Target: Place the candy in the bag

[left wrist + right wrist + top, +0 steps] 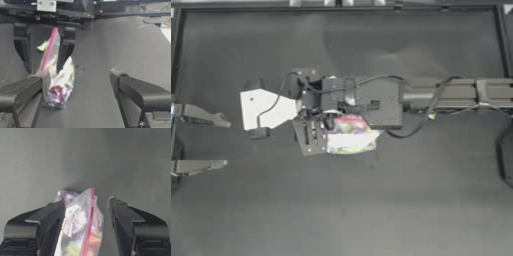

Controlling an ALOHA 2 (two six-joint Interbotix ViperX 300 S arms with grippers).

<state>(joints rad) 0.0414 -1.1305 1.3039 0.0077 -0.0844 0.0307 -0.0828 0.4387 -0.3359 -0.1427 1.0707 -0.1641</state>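
Clear bag [80, 228] between open right end effector [87, 208] jaws, mid-table

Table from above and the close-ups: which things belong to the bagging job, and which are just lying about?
Part of the job: the bag; the candy by its pink strip; right gripper, open, with the bag between its jaws.
Just there: left gripper, open, idle at the table's left edge; dark table.

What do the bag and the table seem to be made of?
The bag looks like thin, clear, glossy plastic: colourful sweets show through it, its sides crinkle, and a pink-red strip runs along its mouth. The table looks like a dark matte surface with only soft glare; whether it is rubber, plastic or painted board is unclear.
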